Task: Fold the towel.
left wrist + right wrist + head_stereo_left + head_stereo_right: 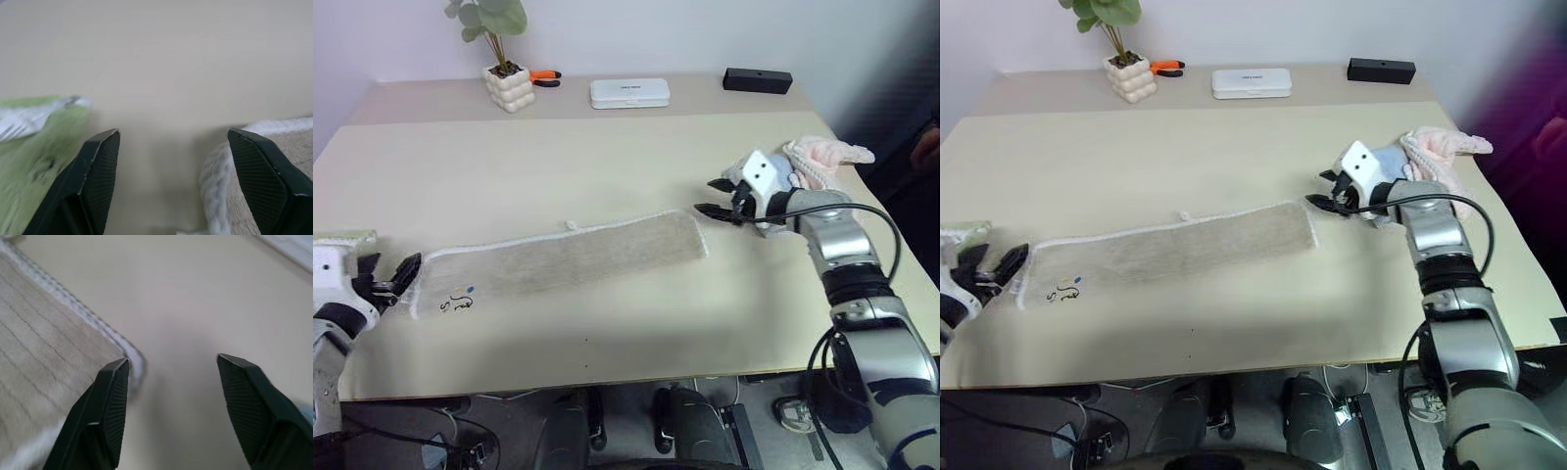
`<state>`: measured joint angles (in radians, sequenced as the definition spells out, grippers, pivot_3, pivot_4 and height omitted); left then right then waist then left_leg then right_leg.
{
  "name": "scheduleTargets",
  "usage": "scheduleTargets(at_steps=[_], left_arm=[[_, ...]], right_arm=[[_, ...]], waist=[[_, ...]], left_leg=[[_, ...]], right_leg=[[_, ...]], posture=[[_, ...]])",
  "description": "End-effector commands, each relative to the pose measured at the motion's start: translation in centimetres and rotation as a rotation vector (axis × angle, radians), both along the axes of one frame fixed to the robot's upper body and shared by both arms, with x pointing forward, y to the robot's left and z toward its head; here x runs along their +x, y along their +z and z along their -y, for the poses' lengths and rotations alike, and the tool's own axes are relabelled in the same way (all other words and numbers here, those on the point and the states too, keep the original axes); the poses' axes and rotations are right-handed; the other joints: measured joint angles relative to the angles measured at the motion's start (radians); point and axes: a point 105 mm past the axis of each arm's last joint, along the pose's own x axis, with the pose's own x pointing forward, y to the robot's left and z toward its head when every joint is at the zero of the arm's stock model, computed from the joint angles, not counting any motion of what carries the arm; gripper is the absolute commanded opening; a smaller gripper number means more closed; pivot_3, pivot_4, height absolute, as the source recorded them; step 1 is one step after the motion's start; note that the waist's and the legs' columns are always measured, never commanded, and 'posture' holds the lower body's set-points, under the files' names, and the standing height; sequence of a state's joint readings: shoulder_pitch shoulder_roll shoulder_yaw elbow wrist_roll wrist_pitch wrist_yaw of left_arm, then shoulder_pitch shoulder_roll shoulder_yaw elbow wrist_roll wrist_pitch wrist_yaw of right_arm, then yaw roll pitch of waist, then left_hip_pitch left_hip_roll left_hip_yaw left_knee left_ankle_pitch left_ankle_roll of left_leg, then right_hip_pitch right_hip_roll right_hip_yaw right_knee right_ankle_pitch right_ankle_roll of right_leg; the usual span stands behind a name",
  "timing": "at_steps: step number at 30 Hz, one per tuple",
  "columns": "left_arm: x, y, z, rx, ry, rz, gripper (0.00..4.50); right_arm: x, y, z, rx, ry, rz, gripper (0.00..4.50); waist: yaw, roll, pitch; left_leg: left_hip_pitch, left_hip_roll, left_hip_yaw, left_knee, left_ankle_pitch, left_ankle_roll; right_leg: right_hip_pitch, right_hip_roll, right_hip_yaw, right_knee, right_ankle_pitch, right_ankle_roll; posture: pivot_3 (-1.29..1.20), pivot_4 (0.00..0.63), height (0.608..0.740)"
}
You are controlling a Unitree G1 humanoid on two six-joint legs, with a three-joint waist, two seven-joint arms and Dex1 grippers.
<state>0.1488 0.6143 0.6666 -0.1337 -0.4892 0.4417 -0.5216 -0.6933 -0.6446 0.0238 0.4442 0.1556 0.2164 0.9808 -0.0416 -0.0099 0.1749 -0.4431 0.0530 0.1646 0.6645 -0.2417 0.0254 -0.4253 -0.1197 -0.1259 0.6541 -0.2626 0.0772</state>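
**Q:** Where is the towel, and what are your pincers doing?

**A:** The towel (563, 259) lies flat on the surface (558, 166) as one long narrow strip. My left pincer (393, 279) sits just off its embroidered end, fingers spread, holding nothing. My right pincer (717, 198) sits just off the far end, also spread and empty.

**Q:** What do the wrist views add?

**A:** My left wrist view shows the towel's whitish edging beside one finger (266, 171) and a pale green cloth (39, 142) beside the other. My right wrist view shows the towel's corner next to one finger (110, 401), bare surface between the tips.

**Q:** What else is around the towel?

**A:** Behind my right pincer, beyond the towel's far end, lies a bundle of pink cloth (822, 157). Well apart, at the back edge: a potted plant (504, 69), orange-handled pliers (544, 76), a white box (629, 93) and a black box (758, 80).
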Motion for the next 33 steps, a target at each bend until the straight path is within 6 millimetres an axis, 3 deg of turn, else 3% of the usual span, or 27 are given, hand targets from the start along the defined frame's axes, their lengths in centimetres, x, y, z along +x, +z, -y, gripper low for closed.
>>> scheduleTargets(at_steps=[1, 5, 8, 10, 13, 20, 26, 29, 32, 33], left_arm=[[-0.4, 2.6, 1.7, 0.055, -0.069, 0.075, 3.64], [0.4, 3.6, 6.7, 0.136, -0.275, 0.097, 3.64], [0.6, 3.4, 13.1, 0.234, -0.553, 0.103, 3.64], [0.4, 3.2, 16.2, 0.241, -0.677, 0.115, 3.64], [0.1, 3.1, 19.6, 0.223, -0.808, 0.14, 3.64], [-0.6, 2.8, 23.0, 0.17, -0.939, 0.163, 3.64], [-0.8, 2.3, 22.8, 0.176, -0.924, 0.147, 3.64], [-1.1, 1.9, 22.1, 0.182, -0.899, 0.127, 3.64], [-1.3, 1.7, 22.2, 0.182, -0.896, 0.125, 3.64], [-1.3, 1.7, 22.2, 0.182, -0.896, 0.125, 3.64]], right_arm=[[-2.3, 1.5, -0.1, 0.103, 0.026, -0.032, 4.33], [-5.2, 0.6, -0.6, 0.233, 0.006, -0.161, 4.47], [-7.6, -1.2, -1.0, 0.324, -0.042, -0.29, 4.47], [-8.8, -1.8, -1.2, 0.396, -0.087, -0.36, 4.47], [-10.0, -2.7, -1.5, 0.478, -0.157, -0.462, 4.47], [-10.0, -4.3, -3.8, 0.589, -0.272, -0.594, 4.47], [-8.0, -5.6, -5.1, 0.692, -0.393, -0.677, 4.47], [-5.5, -5.1, -5.0, 0.852, -0.497, -0.695, 4.47], [-4.7, -5.4, -4.7, 0.885, -0.573, -0.714, 3.64], [-4.6, -5.5, -4.7, 0.893, -0.591, -0.719, 3.14]], waist=[[0.002, 0.0, 0.0], [0.008, 0.0, 0.0], [0.022, 0.0, -0.002], [0.028, 0.0, -0.002], [0.026, 0.0, -0.002], [0.026, 0.0, -0.002], [0.023, 0.0, -0.003], [0.019, 0.0, -0.003], [0.028, 0.001, -0.004], [0.03, 0.001, -0.004]], left_leg=[[0.0, 0.0, 0.0, 0.0, 0.0, 0.0], [0.0, 0.0, -0.002, 0.0, 0.0, -0.001], [0.0, -0.001, -0.002, 0.0, -0.001, 0.0], [0.0, -0.001, -0.002, 0.0, -0.001, 0.0], [0.0, 0.0, -0.002, 0.0, -0.001, 0.0], [0.0, 0.0, -0.002, 0.0, -0.003, 0.005], [0.0, 0.0, -0.002, 0.0, -0.003, 0.004], [0.0, 0.0, -0.002, 0.0, -0.002, 0.003], [0.0, 0.0, -0.002, 0.0, -0.002, 0.003], [0.0, -0.001, -0.002, 0.0, -0.001, 0.002]], right_leg=[[0.0, 0.0, 0.0, 0.0, 0.0, 0.0], [0.0, 0.0, 0.0, 0.001, 0.0, -0.001], [0.001, -0.001, 0.0, 0.0, 0.0, -0.001], [0.001, -0.001, 0.001, 0.0, 0.0, -0.001], [0.0, 0.0, 0.001, 0.0, 0.001, -0.002], [0.0, 0.001, 0.0, 0.0, 0.001, -0.002], [0.0, 0.002, 0.0, 0.0, 0.001, -0.002], [0.0, 0.002, 0.0, 0.0, 0.001, -0.002], [0.0, 0.003, 0.0, 0.001, 0.001, -0.002], [0.0, 0.002, 0.0, 0.0, 0.001, -0.002]], posture=[[0.0, 0.15, 0.731], [0.0, 0.15, 0.731], [0.0, 0.15, 0.731], [0.0, 0.15, 0.731], [0.0, 0.15, 0.731], [0.0, 0.15, 0.731], [0.0, 0.15, 0.731], [0.0, 0.15, 0.731], [0.0, 0.15, 0.731], [0.0, 0.15, 0.731]])
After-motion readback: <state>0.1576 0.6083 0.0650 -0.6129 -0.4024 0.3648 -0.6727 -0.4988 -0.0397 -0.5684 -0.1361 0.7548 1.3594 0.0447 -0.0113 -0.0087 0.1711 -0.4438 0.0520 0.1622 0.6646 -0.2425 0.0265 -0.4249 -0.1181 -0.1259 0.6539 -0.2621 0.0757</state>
